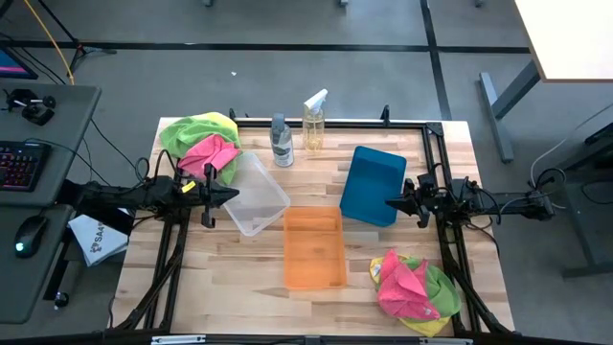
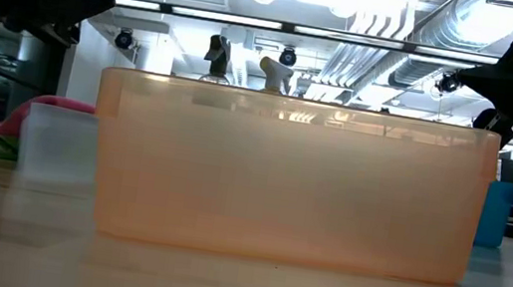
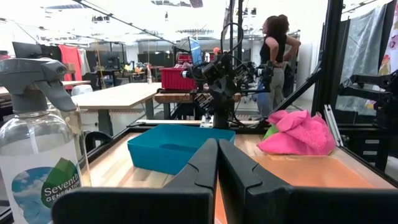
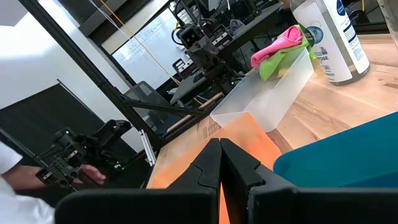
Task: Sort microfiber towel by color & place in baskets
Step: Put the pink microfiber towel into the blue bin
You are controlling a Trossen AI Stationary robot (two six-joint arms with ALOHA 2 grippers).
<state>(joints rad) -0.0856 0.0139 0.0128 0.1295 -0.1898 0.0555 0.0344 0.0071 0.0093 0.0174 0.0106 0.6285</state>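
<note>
While both arms wait at the table's sides, the left gripper (image 1: 233,195) sits by the clear basket (image 1: 253,195) and the right gripper (image 1: 391,203) by the blue basket (image 1: 374,185), jaws together and holding nothing. Between them lies the orange basket (image 1: 314,248). 2 piles of towels (image 1: 203,144) (image 1: 414,287) rest on the table (image 1: 220,278).
</note>
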